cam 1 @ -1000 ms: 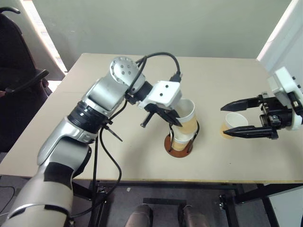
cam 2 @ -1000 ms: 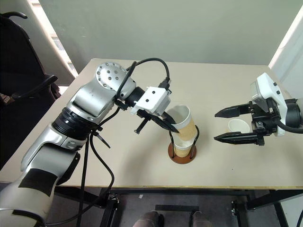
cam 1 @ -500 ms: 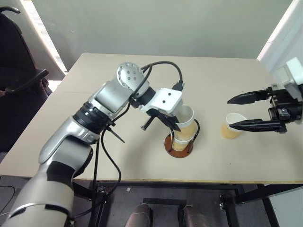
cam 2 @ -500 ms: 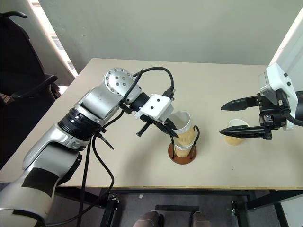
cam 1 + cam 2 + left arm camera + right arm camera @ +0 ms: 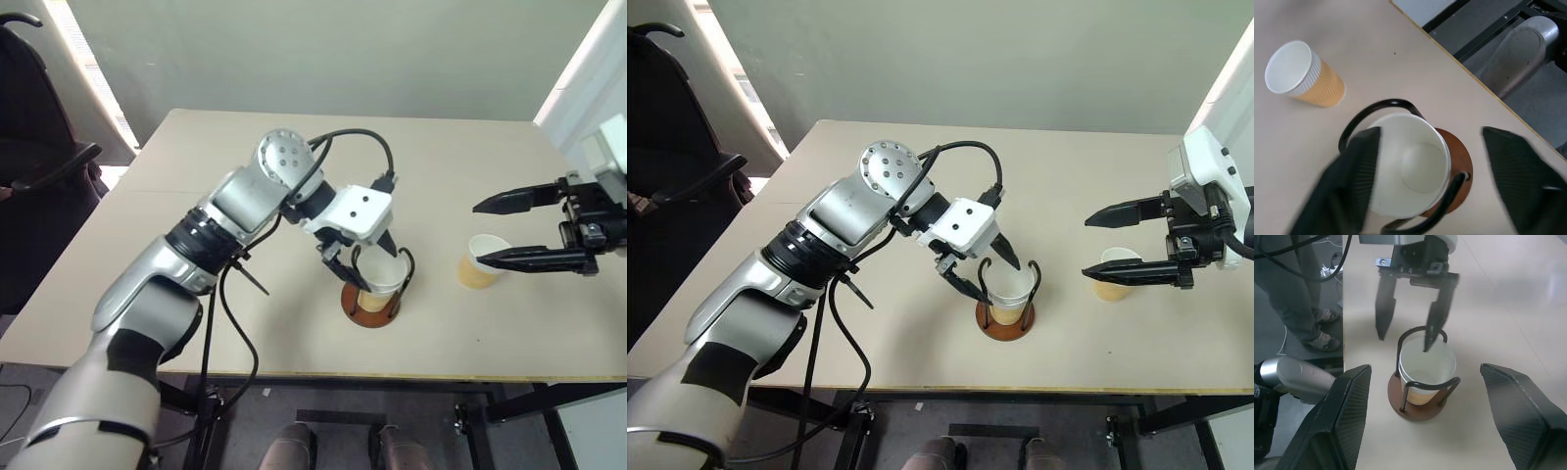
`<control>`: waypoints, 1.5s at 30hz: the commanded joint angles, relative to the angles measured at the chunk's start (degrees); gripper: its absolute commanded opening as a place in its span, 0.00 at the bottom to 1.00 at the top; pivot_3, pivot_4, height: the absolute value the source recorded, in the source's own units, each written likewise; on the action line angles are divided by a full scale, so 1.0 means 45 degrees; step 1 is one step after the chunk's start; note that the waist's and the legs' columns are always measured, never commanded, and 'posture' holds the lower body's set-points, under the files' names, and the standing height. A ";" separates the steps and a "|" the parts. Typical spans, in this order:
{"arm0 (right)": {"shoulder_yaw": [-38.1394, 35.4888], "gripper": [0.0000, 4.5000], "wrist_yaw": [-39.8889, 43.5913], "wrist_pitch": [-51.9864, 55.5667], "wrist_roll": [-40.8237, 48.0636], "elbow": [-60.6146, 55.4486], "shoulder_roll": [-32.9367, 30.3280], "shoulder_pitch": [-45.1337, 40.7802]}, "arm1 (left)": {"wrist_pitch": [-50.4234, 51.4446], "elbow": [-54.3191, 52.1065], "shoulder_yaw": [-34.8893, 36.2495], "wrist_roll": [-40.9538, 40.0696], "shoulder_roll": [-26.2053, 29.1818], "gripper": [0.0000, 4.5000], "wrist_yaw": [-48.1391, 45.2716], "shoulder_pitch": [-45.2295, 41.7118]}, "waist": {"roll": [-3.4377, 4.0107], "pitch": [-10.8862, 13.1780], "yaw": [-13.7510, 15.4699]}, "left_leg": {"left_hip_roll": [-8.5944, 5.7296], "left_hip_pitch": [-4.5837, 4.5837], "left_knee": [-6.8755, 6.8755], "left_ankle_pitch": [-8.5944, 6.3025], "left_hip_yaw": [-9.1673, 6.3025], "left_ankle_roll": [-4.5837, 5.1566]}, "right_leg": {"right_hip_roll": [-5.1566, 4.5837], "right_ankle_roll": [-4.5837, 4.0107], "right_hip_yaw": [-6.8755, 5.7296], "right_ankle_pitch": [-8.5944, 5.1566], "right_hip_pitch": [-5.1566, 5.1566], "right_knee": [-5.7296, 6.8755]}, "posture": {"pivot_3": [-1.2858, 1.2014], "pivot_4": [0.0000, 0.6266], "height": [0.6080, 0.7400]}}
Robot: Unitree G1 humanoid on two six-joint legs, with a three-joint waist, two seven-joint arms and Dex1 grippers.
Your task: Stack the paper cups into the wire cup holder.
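Two paper cups sit nested inside the wire cup holder (image 5: 1008,308), whose reddish-brown base rests on the table (image 5: 921,196) near its front edge. The upper cup (image 5: 1010,286) shows its white mouth between the two black wire loops, and the tan wall of the stack shows low down behind the wires. My left gripper (image 5: 986,275) hovers just above that stack with its fingers spread apart, one on each side of the holder's near loop, clamped on nothing. In my left wrist view the black fingers (image 5: 1347,186) stand wide on either side of the open cup mouth (image 5: 1408,171), and the holder's wire loop curves around the rim.

A third cup (image 5: 1115,274) stands upright on the table well to the right of the holder. My right gripper (image 5: 1115,242) is held above the table by that cup, its two long fingers apart, one above the cup's rim and one crossing in front of it; I cannot tell whether either touches the cup. In my right wrist view the holder (image 5: 1422,396) and my left gripper (image 5: 1405,338) show between my own spread fingers (image 5: 1344,416).
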 commanded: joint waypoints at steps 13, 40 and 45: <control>0.2793 0.82 -0.3965 0.0377 -0.3632 -0.0067 0.0037 0.1343 | 0.2696 0.0530 0.4366 -0.1102 0.1083 0.99 -0.0383 0.0869 | 0.0003 0.0000 -0.0010 | 0.0004 0.0019 0.0003 -0.0002 0.0010 0.0004 | -0.0003 0.0023 0.0004 0.0004 0.0005 0.0006 | 0.52 0.24 1.00; 0.6484 0.14 -0.1218 -0.4785 -1.0133 0.4360 0.1622 -0.0831 | 0.3824 -0.1859 0.6555 -0.1709 0.2785 1.00 0.0542 0.3801 | 0.0003 0.0000 -0.0018 | 0.0001 0.0033 0.0010 -0.0021 0.0011 0.0036 | -0.0016 -0.0009 -0.0002 0.0037 0.0005 0.0017 | 0.52 0.24 1.00; 0.5685 0.01 -0.0050 -0.4915 -0.9393 0.3554 0.1026 -0.0929 | 0.3736 -0.1554 0.6605 -0.1848 0.3437 1.00 -0.0421 0.3973 | 0.0005 0.0002 -0.0036 | 0.0003 0.0037 -0.0006 -0.0024 0.0010 0.0025 | -0.0014 -0.0028 -0.0004 0.0026 -0.0002 0.0021 | 0.52 0.24 1.00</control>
